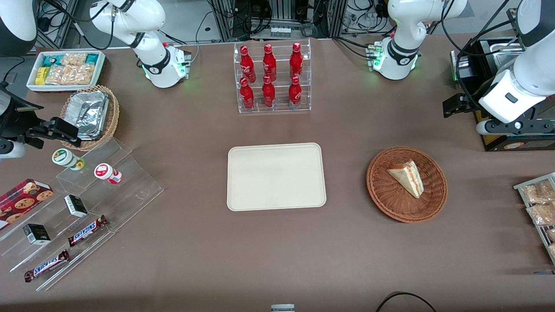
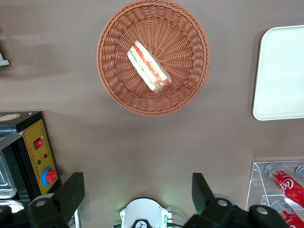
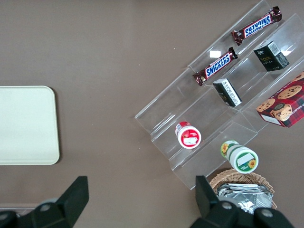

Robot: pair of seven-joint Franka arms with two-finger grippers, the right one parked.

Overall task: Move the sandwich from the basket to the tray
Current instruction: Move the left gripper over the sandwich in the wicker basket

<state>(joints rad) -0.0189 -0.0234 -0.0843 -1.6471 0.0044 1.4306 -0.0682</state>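
Note:
The sandwich (image 1: 407, 177) (image 2: 149, 67), a pale bread wedge with red and green filling, lies in the round reddish-brown wicker basket (image 1: 381, 190) (image 2: 116, 83). The cream rectangular tray (image 1: 275, 176) (image 2: 280, 71) lies flat and bare at mid-table, beside the basket toward the parked arm's end. My gripper (image 1: 453, 105) (image 2: 137, 183) hangs open above the table, farther from the front camera than the basket and a little toward the working arm's end. Nothing is between its fingers (image 2: 71, 192).
A clear rack of red bottles (image 1: 271, 78) stands farther from the front camera than the tray. A black control box (image 1: 503, 138) (image 2: 35, 152) sits near my gripper. Snack packets on a wire rack (image 1: 540, 208) lie at the working arm's end. Stepped acrylic shelves (image 1: 86, 208) with snacks stand toward the parked arm's end.

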